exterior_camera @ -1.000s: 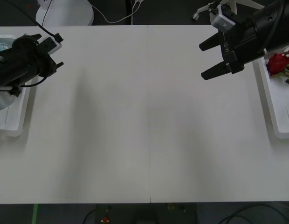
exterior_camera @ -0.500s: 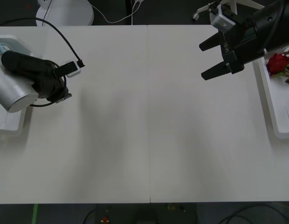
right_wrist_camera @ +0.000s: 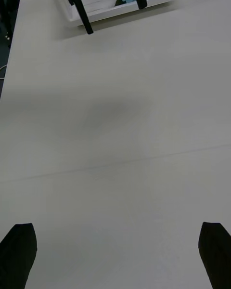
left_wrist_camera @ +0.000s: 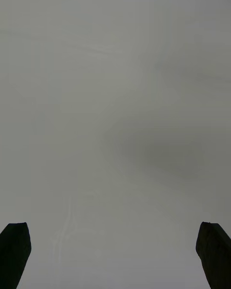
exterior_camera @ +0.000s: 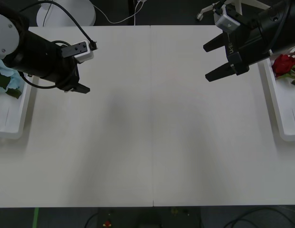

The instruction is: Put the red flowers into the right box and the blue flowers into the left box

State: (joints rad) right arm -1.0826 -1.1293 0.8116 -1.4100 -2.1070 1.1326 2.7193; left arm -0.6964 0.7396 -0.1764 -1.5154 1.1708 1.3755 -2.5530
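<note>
Left gripper (exterior_camera: 81,80) spread wide, empty, beside shallow white left box (exterior_camera: 14,128) holding fluffy pale-blue flowers (exterior_camera: 7,78); could snag its rim.

Two white boxes on the counter (exterior_camera: 152,142), the left box (exterior_camera: 14,124) and the right box (exterior_camera: 280,114), one bunch of blue flowers (exterior_camera: 5,76), one bunch of red flowers (exterior_camera: 283,64), and two hands, left hand (exterior_camera: 81,71) and right hand (exterior_camera: 210,61).

Red flowers (exterior_camera: 283,64), pale blue flowers (exterior_camera: 4,76), white boxes (exterior_camera: 14,124), black hands (exterior_camera: 210,61).
</note>
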